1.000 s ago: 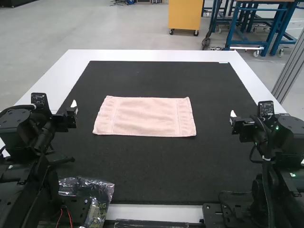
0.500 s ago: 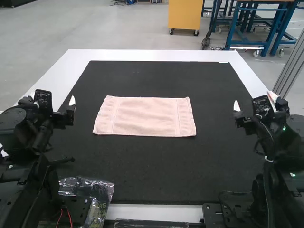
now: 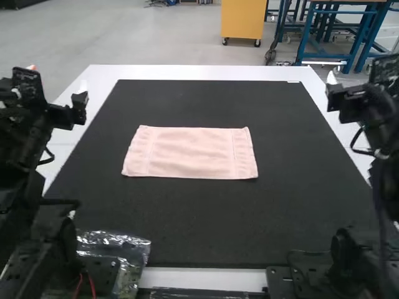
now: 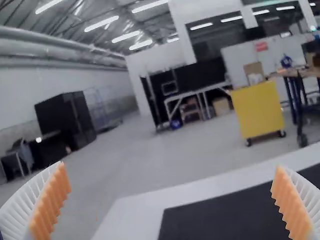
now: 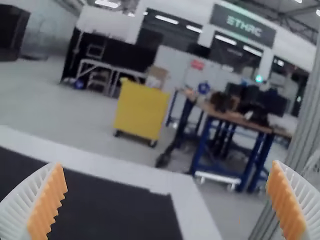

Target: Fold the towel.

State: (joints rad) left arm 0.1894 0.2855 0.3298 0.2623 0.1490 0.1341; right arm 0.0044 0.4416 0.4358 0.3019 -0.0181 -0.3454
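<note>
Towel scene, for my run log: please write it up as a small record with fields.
towel: pink, lying flat, long sides running left to right
layers: cannot tell
surface: black mat on white table
left gripper: fingers open, empty
right gripper: fingers open, empty
contact with towel: none
also present: clear plastic bag by the left arm's base

We see a faintly banded, pale pink towel (image 3: pixel 190 152), black mat (image 3: pixel 206 218), white tabletop (image 3: pixel 199 72), and white fingers (image 5: pixel 22 202) with orange pads (image 5: pixel 50 200).

White table (image 3: pixel 199 72), black mat (image 3: pixel 206 218), bag (image 3: pixel 115 244).
</note>
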